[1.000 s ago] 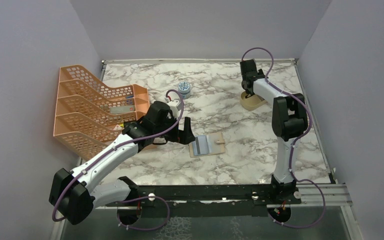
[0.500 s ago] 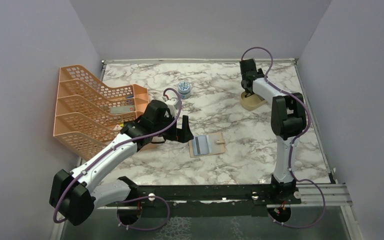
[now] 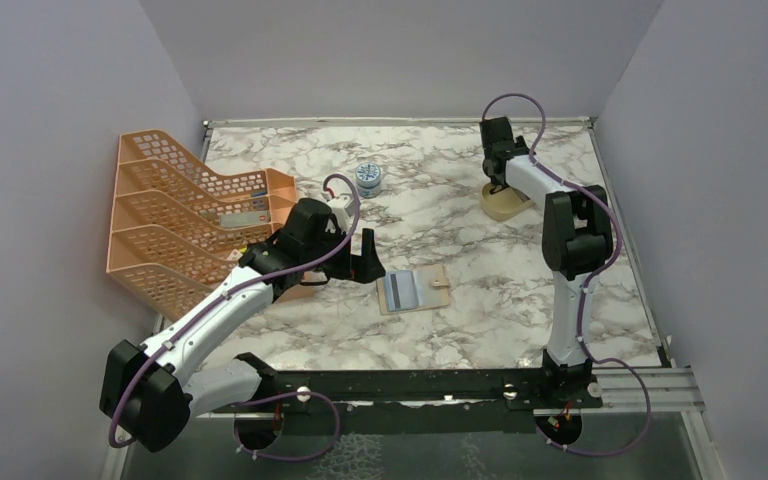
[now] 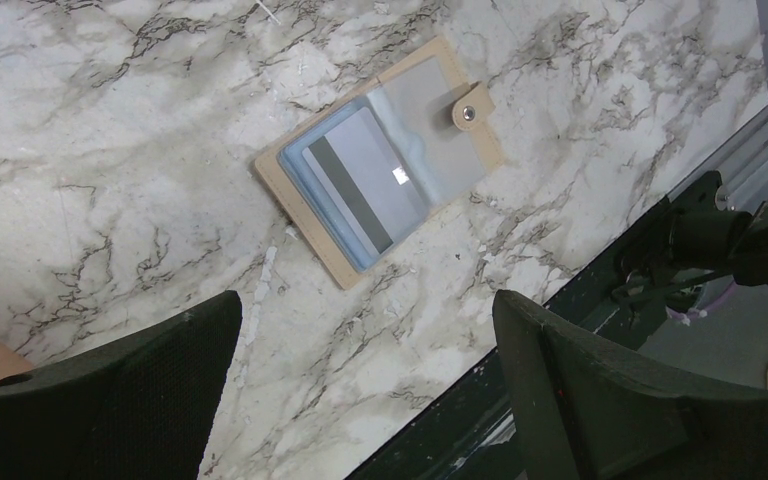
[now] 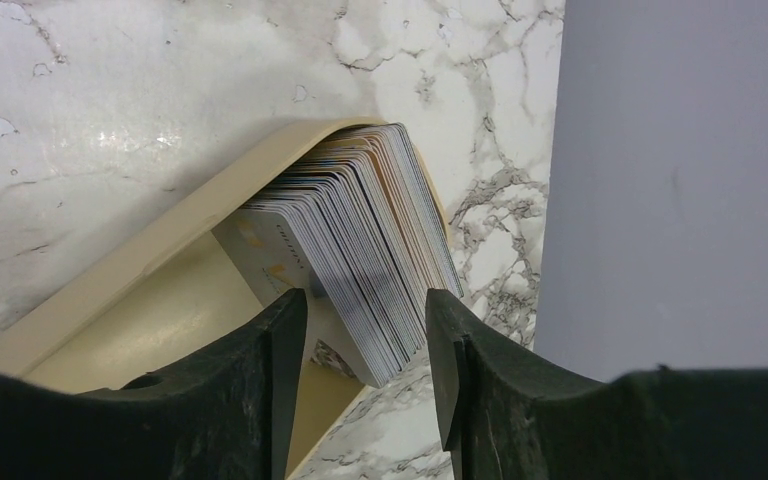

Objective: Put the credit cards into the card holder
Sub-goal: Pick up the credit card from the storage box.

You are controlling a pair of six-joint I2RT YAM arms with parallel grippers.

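The card holder (image 3: 415, 291) lies open on the marble table, tan with pale blue pockets and a snap tab. A credit card with a dark stripe (image 4: 360, 180) sits in its left half (image 4: 305, 195). My left gripper (image 3: 365, 262) is open and empty, raised left of the holder; its fingers (image 4: 580, 390) frame bare marble. My right gripper (image 3: 501, 189) is open at the far right, over the beige dish (image 3: 505, 206). In the right wrist view its fingers (image 5: 285, 350) straddle the edge of a leaning stack of credit cards (image 5: 360, 260) in the dish (image 5: 150, 270), not closed on them.
An orange mesh tiered rack (image 3: 185, 220) stands at the left. A small blue-patterned round tin (image 3: 368, 176) sits at the back centre. The table's black front rail (image 3: 410, 385) runs along the near edge. Lilac walls close in the sides and back.
My left gripper has drawn slightly back to the left and away from the card holder. The right arm has hardly moved.
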